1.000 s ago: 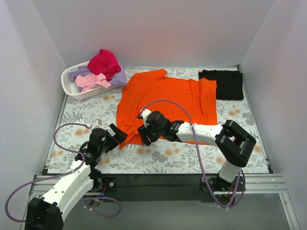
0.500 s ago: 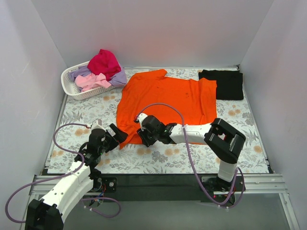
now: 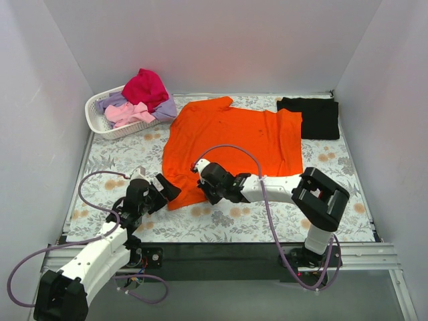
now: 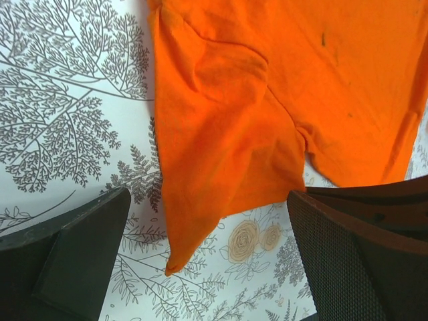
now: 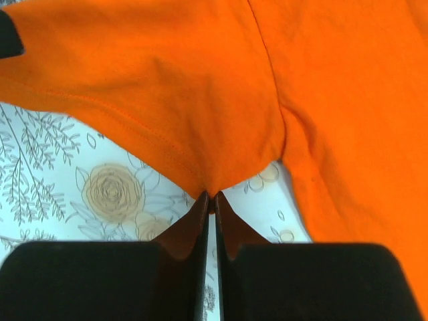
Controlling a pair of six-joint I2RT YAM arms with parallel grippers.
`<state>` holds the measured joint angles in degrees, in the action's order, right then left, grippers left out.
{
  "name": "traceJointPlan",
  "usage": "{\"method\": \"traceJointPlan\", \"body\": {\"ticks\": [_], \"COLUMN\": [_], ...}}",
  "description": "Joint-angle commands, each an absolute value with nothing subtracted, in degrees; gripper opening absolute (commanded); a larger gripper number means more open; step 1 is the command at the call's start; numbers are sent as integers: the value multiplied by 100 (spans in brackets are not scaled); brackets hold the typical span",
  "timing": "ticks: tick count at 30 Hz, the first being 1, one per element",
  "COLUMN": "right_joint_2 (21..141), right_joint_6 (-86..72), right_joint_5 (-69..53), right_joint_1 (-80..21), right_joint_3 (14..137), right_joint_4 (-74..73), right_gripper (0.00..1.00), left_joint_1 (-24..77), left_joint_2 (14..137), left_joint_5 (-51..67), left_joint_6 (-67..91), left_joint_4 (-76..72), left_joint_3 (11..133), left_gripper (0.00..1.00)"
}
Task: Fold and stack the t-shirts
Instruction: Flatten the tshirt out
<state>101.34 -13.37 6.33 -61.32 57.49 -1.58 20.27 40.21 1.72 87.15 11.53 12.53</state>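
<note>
Centrally, the orange shirt (image 3: 234,137) lies spread on the cloth (image 3: 134,157), its near sleeve hem clamped in the right gripper (image 5: 208,195). The left gripper (image 3: 164,189) gapes wide over that sleeve's corner, apparently not touching. 1 black shirt (image 3: 309,117) lies folded far right.

The orange t-shirt (image 3: 234,137) lies flat in the middle. The black t-shirt (image 3: 311,118) sits folded in the far right corner. The white basket (image 3: 120,131) is in the far left corner. The left gripper (image 3: 166,188) and the right gripper (image 3: 203,193) are at the orange t-shirt's near edge.

On the floral table cloth (image 3: 221,222): orange t-shirt (image 3: 234,134), black t-shirt (image 3: 314,118), basket (image 3: 118,132)
</note>
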Motion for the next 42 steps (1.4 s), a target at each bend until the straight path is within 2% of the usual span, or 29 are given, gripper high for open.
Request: {"method": "traceJointPlan", "body": {"ticks": [1, 13, 19, 28, 31, 33, 34, 35, 38, 39, 40, 42], "right_joint_2": [9703, 9703, 9686, 9650, 9607, 9580, 9537, 9519, 9414, 9361, 9326, 9168], "right_joint_6": [-1371, -1433, -1441, -1459, -1459, -1459, -1459, -1468, -1476, -1485, -1494, -1520], "right_joint_5": [809, 721, 694, 677, 677, 685, 703, 721, 826, 870, 931, 1185], "right_joint_1": [-6170, -6179, -6187, -6223, -6223, -6223, -6223, -6223, -6223, -6223, -6223, -6223], "right_joint_3": [5625, 5476, 5484, 5484, 5467, 5458, 5441, 5432, 5362, 5335, 5291, 5247], "right_joint_4": [-290, -404, -396, -396, -396, -387, -395, -387, -404, -413, -457, -527], "right_gripper": [1, 1, 1, 1, 1, 1, 1, 1, 1, 1, 1, 9], "left_joint_1": [2100, 2180, 2197, 2347, 2364, 2373, 2373, 2373, 2382, 2382, 2382, 2391], "left_joint_2": [4130, 3903, 3683, 4218, 4368, 4490, 4535, 4561, 4658, 4684, 4702, 4711], "left_joint_5": [325, 1063, 1309, 1336, 1240, 1213, 1169, 1143, 1073, 1064, 1046, 1028], "left_joint_6": [8640, 9140, 9500, 9782, 9730, 9738, 9738, 9738, 9738, 9721, 9703, 9633], "left_joint_4": [1081, 835, 503, -395, -483, -553, -597, -624, -721, -738, -756, -756], "left_joint_3": [1204, 519, 132, -176, -158, -167, -167, -167, -150, -132, -106, -9], "left_gripper": [97, 95, 86, 77, 66, 52, 39, 39, 15, 2, 0, 0]}}
